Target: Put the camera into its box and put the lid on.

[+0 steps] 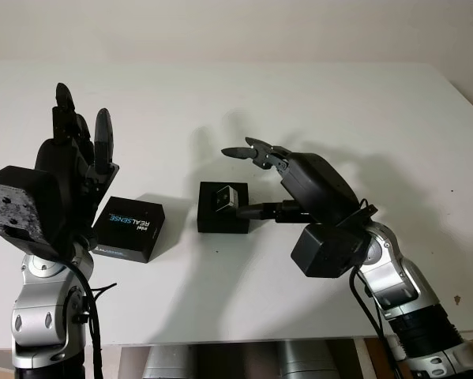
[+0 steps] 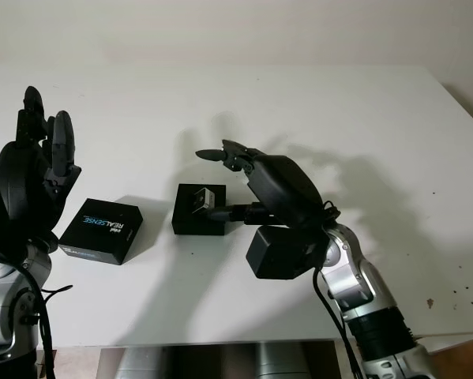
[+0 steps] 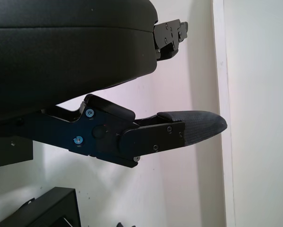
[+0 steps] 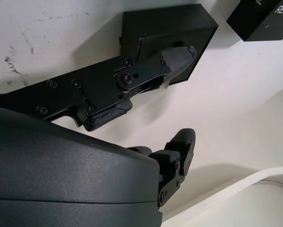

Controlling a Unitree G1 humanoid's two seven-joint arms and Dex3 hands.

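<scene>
The black box stands open at the middle of the white table, and the silver-grey camera lies inside it. Its lid, black with RealSense lettering, lies flat on the table a little to the left of the box. My right hand hovers at the box's right side and is open. Its thumb reaches over the box's right edge beside the camera, while the other fingers stretch out above the box. My left hand is raised above the table left of the lid, open and holding nothing.
The white table stretches well beyond the box at the back and right. Its front edge runs close below the lid and my right forearm. A pale wall rises behind the table.
</scene>
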